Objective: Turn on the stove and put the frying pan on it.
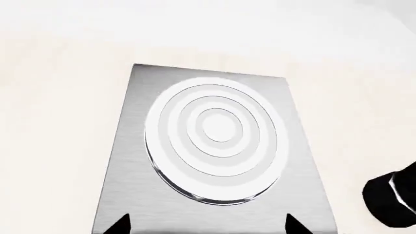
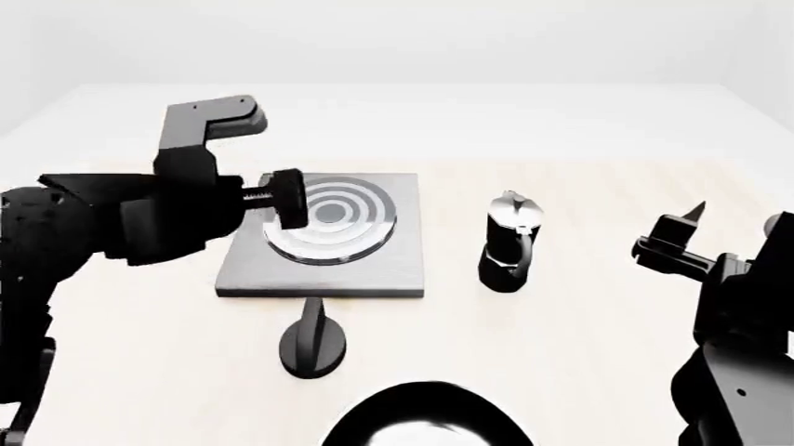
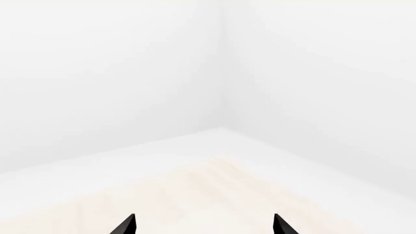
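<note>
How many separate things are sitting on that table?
4: flat grey metal stove centre-left, small black round knob before it, black-and-silver moka pot to its right, round black frying pan nearest, cut off.

The head camera looks forward and down from above the pale surface, taking in both arms, the stove and a moka pot. The left wrist camera hangs close over the same stove, looking steeply down. The right wrist camera faces outward across the surface toward a white room corner.
</note>
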Available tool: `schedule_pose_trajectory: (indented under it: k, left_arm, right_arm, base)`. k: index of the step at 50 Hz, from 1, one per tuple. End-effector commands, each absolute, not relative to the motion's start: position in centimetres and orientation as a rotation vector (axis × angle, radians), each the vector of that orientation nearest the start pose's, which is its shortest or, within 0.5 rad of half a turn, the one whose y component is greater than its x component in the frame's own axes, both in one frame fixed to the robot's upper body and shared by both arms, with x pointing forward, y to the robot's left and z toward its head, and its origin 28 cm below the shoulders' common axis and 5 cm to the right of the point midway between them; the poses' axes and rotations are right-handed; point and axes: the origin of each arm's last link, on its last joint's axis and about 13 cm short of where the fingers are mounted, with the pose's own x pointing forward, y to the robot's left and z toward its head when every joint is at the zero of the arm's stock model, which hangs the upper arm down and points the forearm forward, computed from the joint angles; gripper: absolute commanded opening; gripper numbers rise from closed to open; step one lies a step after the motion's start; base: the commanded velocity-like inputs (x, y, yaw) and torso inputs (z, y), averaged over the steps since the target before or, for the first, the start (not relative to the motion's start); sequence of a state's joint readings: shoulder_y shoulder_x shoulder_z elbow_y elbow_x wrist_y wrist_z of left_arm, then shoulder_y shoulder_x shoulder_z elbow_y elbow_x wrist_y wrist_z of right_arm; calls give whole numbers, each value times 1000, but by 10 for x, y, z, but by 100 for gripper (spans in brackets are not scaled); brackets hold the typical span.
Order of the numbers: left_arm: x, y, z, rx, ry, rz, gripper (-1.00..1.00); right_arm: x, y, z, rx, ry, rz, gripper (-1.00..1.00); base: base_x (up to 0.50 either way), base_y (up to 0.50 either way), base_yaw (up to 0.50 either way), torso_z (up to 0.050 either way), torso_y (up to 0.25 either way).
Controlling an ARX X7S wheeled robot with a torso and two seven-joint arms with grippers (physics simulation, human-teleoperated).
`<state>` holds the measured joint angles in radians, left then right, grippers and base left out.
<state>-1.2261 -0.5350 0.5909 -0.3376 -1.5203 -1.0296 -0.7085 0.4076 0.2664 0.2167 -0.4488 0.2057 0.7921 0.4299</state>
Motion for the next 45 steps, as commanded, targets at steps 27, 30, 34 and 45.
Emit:
schedule_pose_trajectory:
  k: [27, 30, 34, 45]
  left_arm:
    - [184, 271, 309, 725, 381, -748, 100]
    - [171, 266, 309, 732, 405, -811, 100]
    - [158, 262, 311, 748, 424, -849, 100]
    - [137, 257, 292, 780, 543, -924, 100]
  right_arm:
    - [259, -180, 162, 54, -66, -498, 100]
    - [258, -181, 162, 56, -65, -496, 100]
    - [259, -181, 162, 58, -62, -496, 100]
    - [259, -182, 161, 63, -58, -503, 100]
  base:
    - [0, 0, 0, 0, 0]
    - [0, 0, 0, 0, 0]
    - [0, 0, 0, 0, 0]
    - [0, 0, 0, 0, 0]
